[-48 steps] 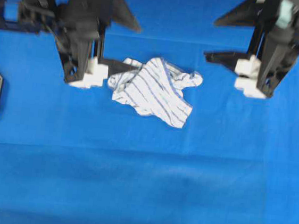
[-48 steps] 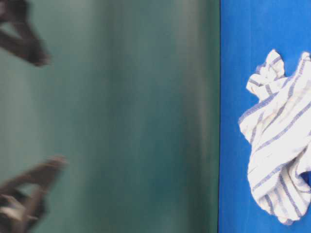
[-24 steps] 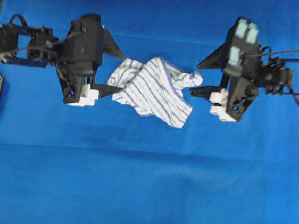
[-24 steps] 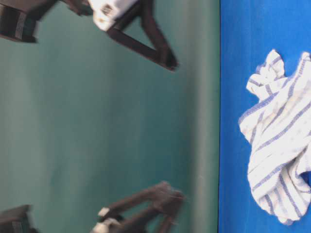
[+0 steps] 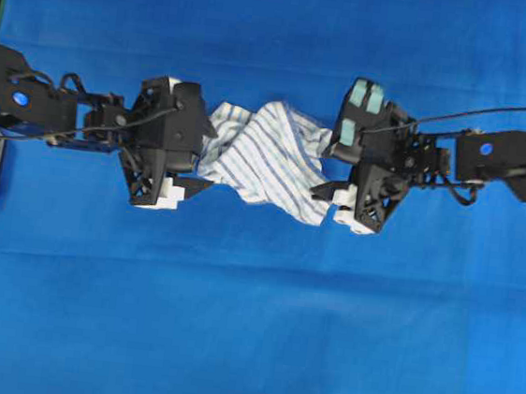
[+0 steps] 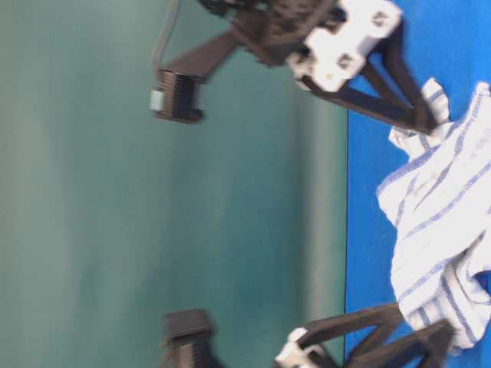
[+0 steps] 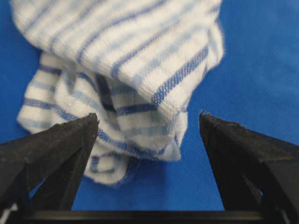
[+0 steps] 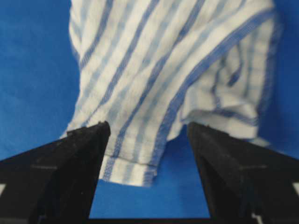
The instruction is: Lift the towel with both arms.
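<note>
The towel [image 5: 272,158] is shown crumpled on the blue-covered worktop [image 5: 249,327] between the two arms, its left edge framed by the spread fingers of the left tool [image 7: 148,122] and its right edge by the equally spread right tool [image 8: 148,128], with nothing yet pinched. A failed lift is judged possible if only a thin hem is caught on either side, since the bunched folds could slip out, or if the blue cover is nipped together with the towel. Compared with the earlier overhead frame, both arms have been brought down and inward from the far corners to the towel's edges, while the towel itself has not been displaced.
</note>
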Motion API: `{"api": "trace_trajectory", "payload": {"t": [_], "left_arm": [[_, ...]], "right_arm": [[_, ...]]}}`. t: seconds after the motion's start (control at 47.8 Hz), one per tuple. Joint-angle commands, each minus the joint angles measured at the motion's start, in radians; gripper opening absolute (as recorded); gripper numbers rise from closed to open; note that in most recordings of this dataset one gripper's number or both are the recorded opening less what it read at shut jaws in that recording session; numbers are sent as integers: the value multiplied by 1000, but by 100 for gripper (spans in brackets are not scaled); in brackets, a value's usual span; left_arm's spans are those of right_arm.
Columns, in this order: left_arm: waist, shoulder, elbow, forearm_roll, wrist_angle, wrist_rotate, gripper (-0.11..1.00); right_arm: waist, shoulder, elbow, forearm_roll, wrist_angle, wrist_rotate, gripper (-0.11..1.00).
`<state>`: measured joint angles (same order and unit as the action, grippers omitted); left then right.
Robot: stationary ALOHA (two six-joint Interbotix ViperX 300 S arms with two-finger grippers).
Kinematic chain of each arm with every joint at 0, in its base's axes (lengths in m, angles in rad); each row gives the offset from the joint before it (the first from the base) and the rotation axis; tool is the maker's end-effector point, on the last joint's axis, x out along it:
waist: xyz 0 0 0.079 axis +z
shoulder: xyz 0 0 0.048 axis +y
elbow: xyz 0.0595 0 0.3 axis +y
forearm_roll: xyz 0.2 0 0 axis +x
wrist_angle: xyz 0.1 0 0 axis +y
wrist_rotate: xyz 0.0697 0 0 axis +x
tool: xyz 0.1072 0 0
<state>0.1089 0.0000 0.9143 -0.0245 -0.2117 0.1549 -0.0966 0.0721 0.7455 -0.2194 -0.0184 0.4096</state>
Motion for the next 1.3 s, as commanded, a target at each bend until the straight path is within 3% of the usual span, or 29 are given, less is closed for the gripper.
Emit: {"api": "trace_trajectory", "payload": {"t": [0.0,0.23,0.502,0.607,0.774,0.837,1.13,1.277], "left_arm": [[-3,38,-15,-3,-38,-2,92],[-3,115,-17,-11,-103,-15,92],[-3,117,-8,-11,-91,-26,89],[-3,115,-8,-11,-64,-26,75],[-3,114,-9,-11,-37,-26,25],[-3,114,-11,-11,-32,-25,11],[-3,58,-21,-11,3,-28,9],[-3,-54,-44,-11,103,-80,9]], "right_arm": [[14,20,-25,17,-28,2,67],[25,101,-43,43,-29,0,68],[25,110,-49,41,-28,-2,67],[25,109,-49,41,-21,-8,55],[23,91,-43,40,2,-9,8],[25,80,-40,40,3,-9,8],[25,48,-35,41,3,0,8],[25,-43,-40,44,52,2,8]]}}
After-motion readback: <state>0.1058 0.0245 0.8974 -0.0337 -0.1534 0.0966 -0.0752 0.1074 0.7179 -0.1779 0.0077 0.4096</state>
